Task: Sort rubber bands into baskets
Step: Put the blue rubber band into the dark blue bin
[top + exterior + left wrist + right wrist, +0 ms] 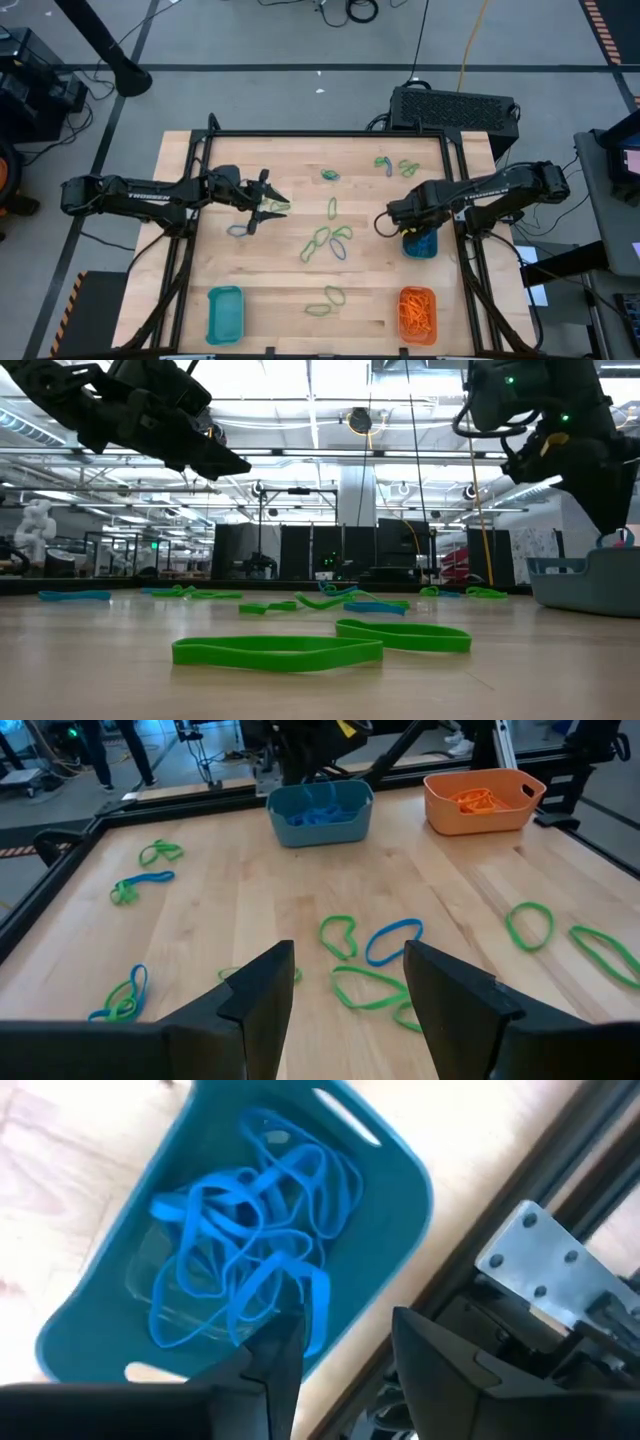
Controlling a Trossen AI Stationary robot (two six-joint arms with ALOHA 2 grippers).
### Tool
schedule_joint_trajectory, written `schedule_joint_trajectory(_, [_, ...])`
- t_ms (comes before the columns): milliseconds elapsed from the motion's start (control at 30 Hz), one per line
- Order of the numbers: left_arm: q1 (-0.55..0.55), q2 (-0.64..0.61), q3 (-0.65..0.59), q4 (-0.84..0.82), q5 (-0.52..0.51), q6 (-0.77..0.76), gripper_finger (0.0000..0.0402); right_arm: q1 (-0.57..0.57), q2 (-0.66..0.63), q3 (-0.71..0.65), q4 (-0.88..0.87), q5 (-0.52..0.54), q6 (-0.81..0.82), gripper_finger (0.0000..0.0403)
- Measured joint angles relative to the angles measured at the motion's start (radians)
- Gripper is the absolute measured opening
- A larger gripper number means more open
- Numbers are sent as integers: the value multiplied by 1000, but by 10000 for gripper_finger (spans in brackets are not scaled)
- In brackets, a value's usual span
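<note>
Green and blue rubber bands point(325, 240) lie loose across the middle of the wooden table, with more near the far edge point(395, 166). My left gripper point(268, 205) point(350, 985) hovers open above green bands point(365, 988) on the table's left half. My right gripper point(402, 222) point(345, 1350) points down, open, over a teal basket point(421, 245) point(400, 1180) at the right edge. That basket holds a tangle of blue bands point(240, 1250). An orange basket point(417, 313) with orange bands stands at the near right. A second teal basket point(225, 313) stands at the near left. My right gripper has a blue band's loop point(312, 1305) right beside one fingertip point(280, 1355). Whether the finger touches it cannot be told. The band lies with the others in the basket.
Black frame rails point(330, 133) run around the table, and a metal bracket point(540, 1270) sits just beside the right teal basket. A black box point(455, 105) stands past the far edge. Bare wood lies between the two near baskets, apart from two green bands point(328, 300).
</note>
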Motion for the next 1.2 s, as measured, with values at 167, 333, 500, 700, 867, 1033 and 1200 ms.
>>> schedule_joint_trajectory(167, [0, 0, 0, 0, 0, -2, 199, -11, 0, 0, 33, -8, 44, 136])
schedule_joint_trajectory(333, [0, 0, 0, -1, 0, -26, 199, -11, 0, 0, 89, -34, 20, 135])
schedule_joint_trajectory(500, [0, 0, 0, -6, 0, -26, 199, -23, 0, 0, 123, -15, 5, 135])
schedule_joint_trajectory(700, [0, 0, 0, -14, 1, -27, 199, -52, 0, 0, 174, 142, -10, 135])
schedule_joint_trajectory(867, [0, 0, 0, -16, 1, -27, 199, -88, 0, 0, 179, 260, 8, 135])
schedule_joint_trajectory(1033, [0, 0, 0, -17, 1, -27, 199, -111, 0, 0, 256, 254, -56, 135])
schedule_joint_trajectory(1200, [0, 0, 1, -35, 0, -26, 199, -106, 0, 0, 546, 130, -283, 135])
